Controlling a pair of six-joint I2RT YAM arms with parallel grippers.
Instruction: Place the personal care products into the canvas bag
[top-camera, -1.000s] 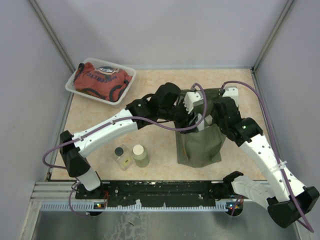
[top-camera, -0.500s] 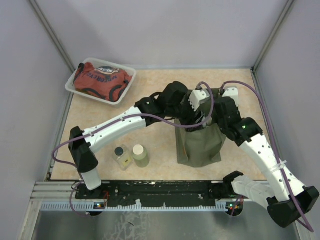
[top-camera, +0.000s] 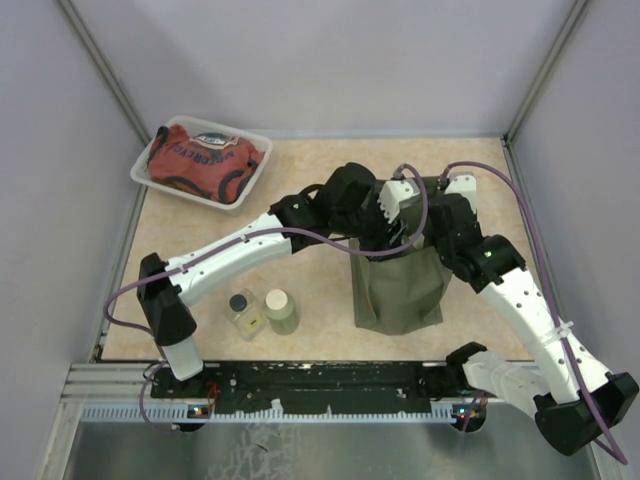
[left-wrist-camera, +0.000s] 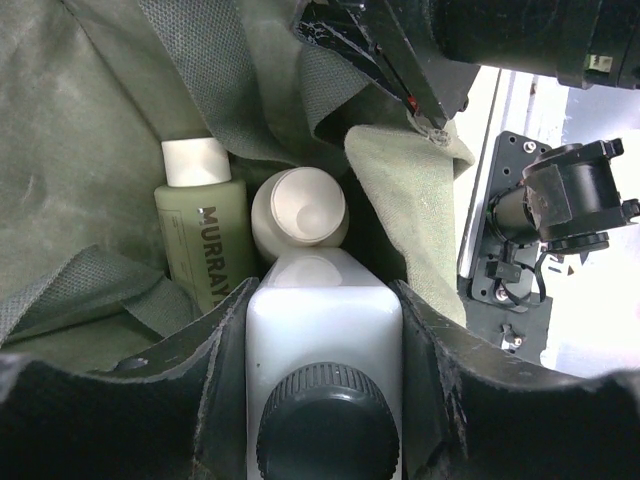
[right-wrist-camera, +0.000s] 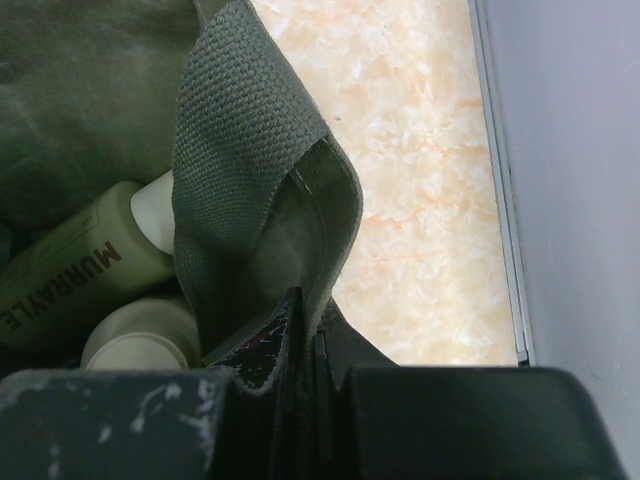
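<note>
The olive-green canvas bag (top-camera: 400, 290) stands right of centre. My left gripper (top-camera: 400, 232) is over its mouth, shut on a clear bottle with a dark cap (left-wrist-camera: 322, 360). Inside the bag lie the olive MURRAYLE bottle (left-wrist-camera: 205, 235) and the cream-beige bottle (left-wrist-camera: 298, 205); both also show in the right wrist view, the MURRAYLE bottle (right-wrist-camera: 70, 265) and the cream-beige bottle (right-wrist-camera: 140, 335). My right gripper (right-wrist-camera: 312, 330) is shut on the bag's rim (right-wrist-camera: 265, 190) at its right side. A clear dark-capped bottle (top-camera: 243, 310) and an olive bottle with a cream cap (top-camera: 280, 310) stand on the table left of the bag.
A clear plastic tray (top-camera: 150, 180) with a red printed cloth bundle (top-camera: 205, 160) sits at the back left. Grey walls close the table on the left, back and right. A metal rail (top-camera: 300, 385) runs along the near edge.
My left arm has reached right over the bag's mouth with the clear bottle, then held still. The right arm has stayed on the bag's rim.
</note>
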